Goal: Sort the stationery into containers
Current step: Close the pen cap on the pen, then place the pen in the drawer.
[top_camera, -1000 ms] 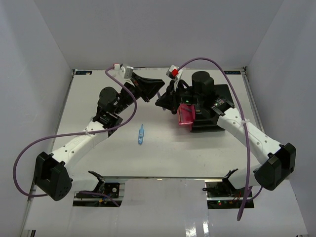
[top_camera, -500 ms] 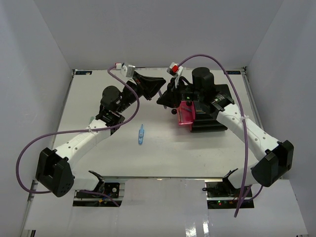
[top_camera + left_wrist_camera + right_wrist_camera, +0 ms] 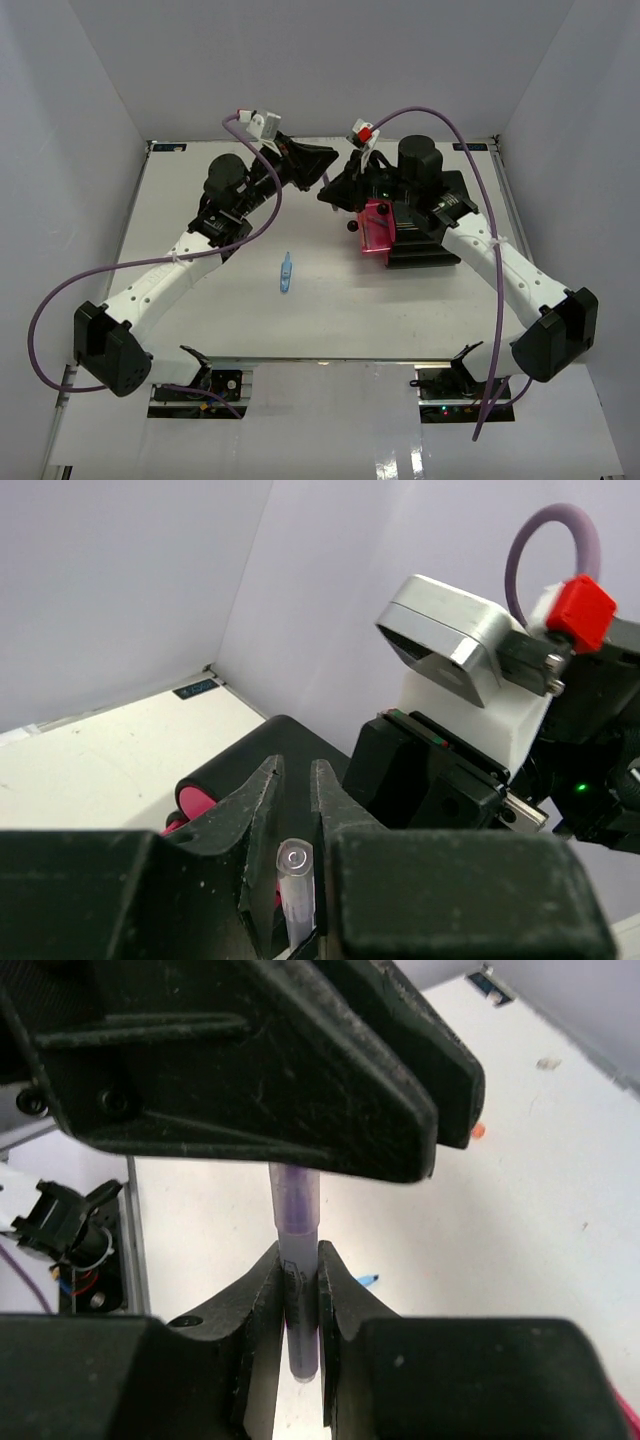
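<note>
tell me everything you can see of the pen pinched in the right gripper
The pen is a thin, translucent violet-grey stick, plastic by its look, darker above and paler at its lower end. It stands upright in the right wrist view, in the air above the table, pinched in the shut right gripper. Its upper part runs into the left gripper, which is shut on it too; there a clear round end shows.

pen — between left gripper, right gripper | piece (on table) left of cabinet
</note>
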Motion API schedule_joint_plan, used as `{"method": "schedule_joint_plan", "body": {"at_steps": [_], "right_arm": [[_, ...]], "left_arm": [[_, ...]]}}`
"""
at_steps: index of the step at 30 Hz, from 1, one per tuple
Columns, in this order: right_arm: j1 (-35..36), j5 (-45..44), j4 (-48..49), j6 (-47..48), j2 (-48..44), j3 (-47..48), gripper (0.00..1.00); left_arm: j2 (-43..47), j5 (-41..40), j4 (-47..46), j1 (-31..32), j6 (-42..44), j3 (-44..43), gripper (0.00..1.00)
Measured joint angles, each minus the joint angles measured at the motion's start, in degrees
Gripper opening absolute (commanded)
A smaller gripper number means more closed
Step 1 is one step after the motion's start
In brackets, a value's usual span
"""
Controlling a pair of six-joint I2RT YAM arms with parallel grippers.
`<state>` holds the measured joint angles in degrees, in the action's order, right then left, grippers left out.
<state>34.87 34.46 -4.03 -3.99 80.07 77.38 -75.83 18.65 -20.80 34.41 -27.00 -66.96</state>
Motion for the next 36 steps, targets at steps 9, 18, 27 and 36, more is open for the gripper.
{"method": "schedule_joint_plan", "body": {"at_steps": [9,18,27,36], "right_arm": [[-2.21,-4.15,17.07,-1.64,-6.14,-12.39,0.08],[-2.27,-6.12,14.23,-1.14,-6.58,-19.85,0.08],[-2.23,-18.34,8.2,-3.26,-6.54,-22.03,0.08],[-2.23,-34.07,3.21,-7.82,-2.05,-21.75,0.19]], "left_arm": [[-5.33,5.81,14.16,-5.86,0.74,-12.92,0.56],[-6.08,2.95,12.39,-9.66,2.58,-20.33,0.73],[0.28,-1.75,14.56,-9.84,4.98,-11.15,0.78],[5.99,-12.52,24.44,-11.69,9.92,9.14,0.97]]}}
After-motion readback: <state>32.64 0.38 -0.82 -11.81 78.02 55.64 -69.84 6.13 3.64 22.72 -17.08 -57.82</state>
